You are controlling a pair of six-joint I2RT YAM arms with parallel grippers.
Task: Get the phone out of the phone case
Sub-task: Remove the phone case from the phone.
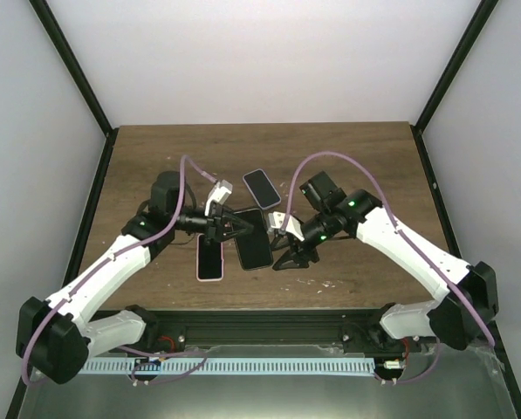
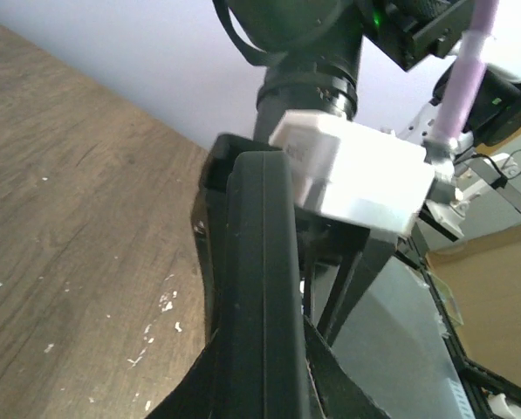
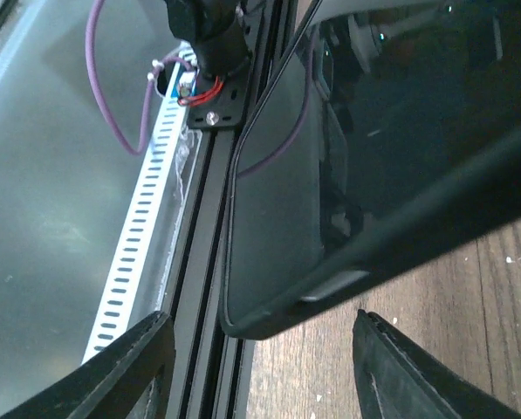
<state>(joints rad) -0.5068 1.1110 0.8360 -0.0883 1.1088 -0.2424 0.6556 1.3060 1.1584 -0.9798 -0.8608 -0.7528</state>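
A black phone in a black case [image 1: 253, 237] is held up roughly flat over the middle of the table. My left gripper [image 1: 231, 225] is shut on its left long edge; the left wrist view shows the case edge [image 2: 258, 288] running between my two fingers, with the gripper [image 2: 262, 388] closed on it. My right gripper [image 1: 293, 253] is open just right of the phone's near end. In the right wrist view the glossy screen and case corner [image 3: 304, 218] hang above my spread gripper [image 3: 260, 371], without touching the fingers [image 3: 125, 371].
A phone in a pink case [image 1: 209, 260] lies flat just left of the held phone. Another dark phone with a light rim [image 1: 262, 185] lies farther back. The black rail [image 1: 269, 325] runs along the table's near edge.
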